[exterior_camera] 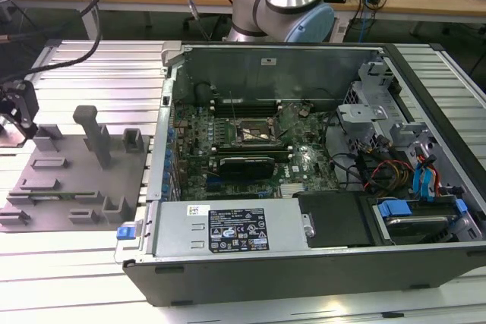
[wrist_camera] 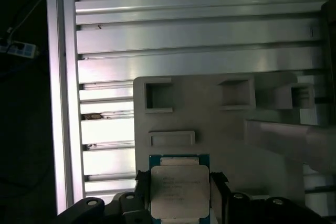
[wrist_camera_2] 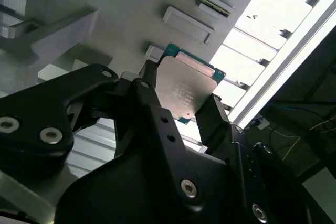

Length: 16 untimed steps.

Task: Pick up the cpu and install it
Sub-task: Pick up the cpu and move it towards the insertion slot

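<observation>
In the exterior view the gripper (exterior_camera: 17, 119) is hanging at the far left, above the left side of a grey fixture plate (exterior_camera: 76, 180) that is lying on a slotted metal table (exterior_camera: 91, 73). Its jaws are clenching the cpu (wrist_camera_2: 186, 90), which is sitting between them with one black finger (wrist_camera_2: 149, 85) pressing against one edge and the other against the opposite edge. In both wrist views the silver top of the cpu (wrist_camera: 179, 184) is facing the cameras, with a thin green rim showing around it. Whether its underside is touching the plate cannot be told. Just beyond the jaw tips a shallow rectangular slot (wrist_camera: 172, 139) is showing in the plate, and farther out two square pockets (wrist_camera: 158, 95) are lining its far edge. Moving rightward in the exterior view, an upright post (exterior_camera: 95, 134) is standing on the plate, well apart from the jaws. Farther right an open computer case (exterior_camera: 304, 187) is lying on its side, with the square socket (exterior_camera: 254, 136) sitting uncovered on the green board, far from the jaws. A power supply (exterior_camera: 228, 229) is filling the case's near side, and coloured cables (exterior_camera: 410, 172) are trailing at its right end.
</observation>
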Each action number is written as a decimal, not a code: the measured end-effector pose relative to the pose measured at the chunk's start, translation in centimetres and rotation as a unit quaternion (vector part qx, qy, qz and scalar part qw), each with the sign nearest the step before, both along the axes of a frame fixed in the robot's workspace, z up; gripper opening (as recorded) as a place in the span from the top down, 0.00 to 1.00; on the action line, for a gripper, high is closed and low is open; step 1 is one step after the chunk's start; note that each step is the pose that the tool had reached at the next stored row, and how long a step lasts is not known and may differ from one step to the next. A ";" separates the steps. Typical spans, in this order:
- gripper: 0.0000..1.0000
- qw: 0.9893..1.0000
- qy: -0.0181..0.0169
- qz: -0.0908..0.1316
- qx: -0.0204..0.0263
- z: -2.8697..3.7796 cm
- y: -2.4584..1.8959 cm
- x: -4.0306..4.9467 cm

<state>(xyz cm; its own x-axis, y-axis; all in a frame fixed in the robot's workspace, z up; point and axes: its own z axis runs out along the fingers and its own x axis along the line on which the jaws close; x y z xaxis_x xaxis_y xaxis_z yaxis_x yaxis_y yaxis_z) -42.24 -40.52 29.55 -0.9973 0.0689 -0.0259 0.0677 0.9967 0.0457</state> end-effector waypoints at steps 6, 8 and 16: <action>0.46 1.000 0.000 0.000 0.000 2.34 0.08 0.00; 0.46 1.000 0.000 0.000 0.000 2.89 0.11 0.00; 0.46 1.000 0.000 0.000 0.000 5.57 0.24 0.00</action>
